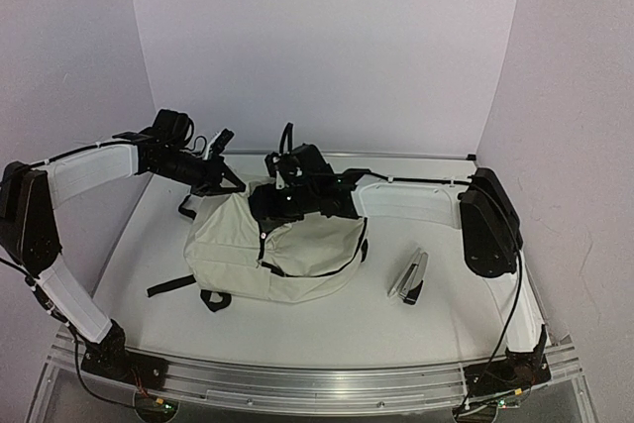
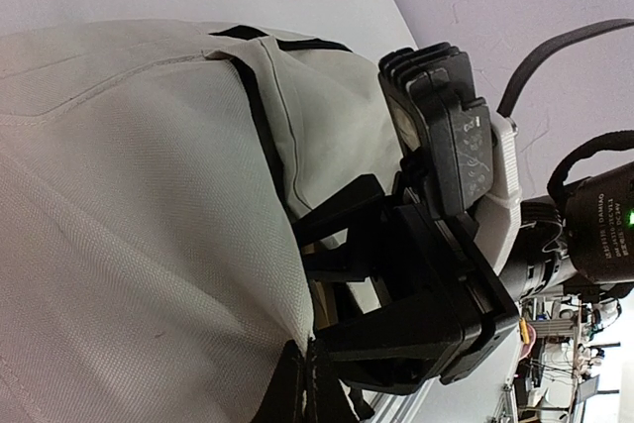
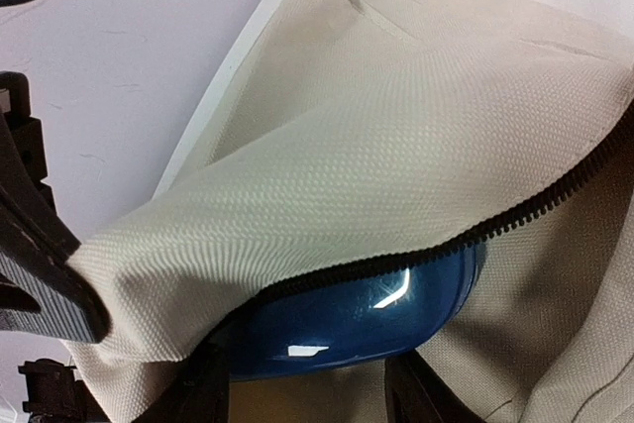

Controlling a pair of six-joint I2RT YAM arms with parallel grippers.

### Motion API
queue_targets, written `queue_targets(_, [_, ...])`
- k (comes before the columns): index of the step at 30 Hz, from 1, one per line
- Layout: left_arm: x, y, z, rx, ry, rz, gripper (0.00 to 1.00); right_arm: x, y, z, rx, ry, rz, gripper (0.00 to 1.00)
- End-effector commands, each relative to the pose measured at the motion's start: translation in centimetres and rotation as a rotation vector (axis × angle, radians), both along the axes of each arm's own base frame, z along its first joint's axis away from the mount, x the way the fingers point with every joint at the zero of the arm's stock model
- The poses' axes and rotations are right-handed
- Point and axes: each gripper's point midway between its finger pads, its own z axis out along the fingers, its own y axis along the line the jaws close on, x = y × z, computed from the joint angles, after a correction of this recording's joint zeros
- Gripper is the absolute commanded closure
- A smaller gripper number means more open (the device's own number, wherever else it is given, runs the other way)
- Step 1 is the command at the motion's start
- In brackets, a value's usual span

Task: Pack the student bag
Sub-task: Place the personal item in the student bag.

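The right tool point(image 1: 282, 197), its arm folded leftward across the table point(image 1: 347, 329), seems clamped on a glossy blue rounded object point(image 3: 367, 309) tucked under the black toothed zipper point(image 3: 535, 210); the view is tight. The left tool point(image 1: 216, 177), its arm stretched forward and inward, is pinched shut on the flap's far-left corner, which sits raised. The student bag point(image 1: 248, 255), of woven cream fabric, lies mid-table with its long axis roughly left to right and its black straps trailing left. A grey stapler-like item point(image 1: 409, 276) lies apart to its right.
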Motion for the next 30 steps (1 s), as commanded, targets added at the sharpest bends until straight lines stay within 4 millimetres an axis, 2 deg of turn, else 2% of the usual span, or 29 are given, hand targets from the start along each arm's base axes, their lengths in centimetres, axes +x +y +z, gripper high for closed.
queue_targets(1, [0.7, -1.2, 4.8, -0.098, -0.136, -0.045, 1.0, 0.0, 1.4, 1.7, 0.028, -0.108, 0.037, 0.44])
queue_targets(6, [2.9, 1.0, 3.2, 0.056, -0.149, 0.104, 1.0, -0.6, -1.5, 3.4, 0.001, -0.137, -0.013, 0.34])
queue_targets(8, [3.4, 1.5, 2.5, 0.102, -0.147, 0.133, 1.0, -1.2, -3.0, 5.4, 0.011, -0.158, -0.035, 0.28])
queue_targets(11, [3.6, 1.6, 2.1, 0.122, -0.138, 0.133, 1.0, -1.8, -5.0, 6.4, 0.005, -0.159, -0.076, 0.21])
queue_targets(13, [3.5, 1.4, 2.1, 0.112, -0.133, 0.121, 1.0, -2.0, -5.9, 6.9, 0.015, -0.133, -0.109, 0.22])
queue_targets(15, [3.3, 1.2, 2.0, 0.1, -0.127, 0.109, 1.0, -2.4, -6.0, 6.4, 0.026, -0.087, -0.117, 0.27])
queue_targets(19, [3.1, 1.0, 2.2, 0.084, -0.126, 0.095, 1.0, -2.7, -4.7, 4.8, 0.055, 0.006, -0.103, 0.41])
queue_targets(21, [3.0, 0.8, 2.4, 0.072, -0.128, 0.085, 1.0, -2.3, -4.1, 3.8, 0.05, 0.024, -0.108, 0.46])
queue_targets(30, [2.5, 0.3, 2.7, 0.035, -0.115, 0.058, 1.0, 0.3, -2.3, 1.8, 0.045, 0.027, -0.161, 0.65])
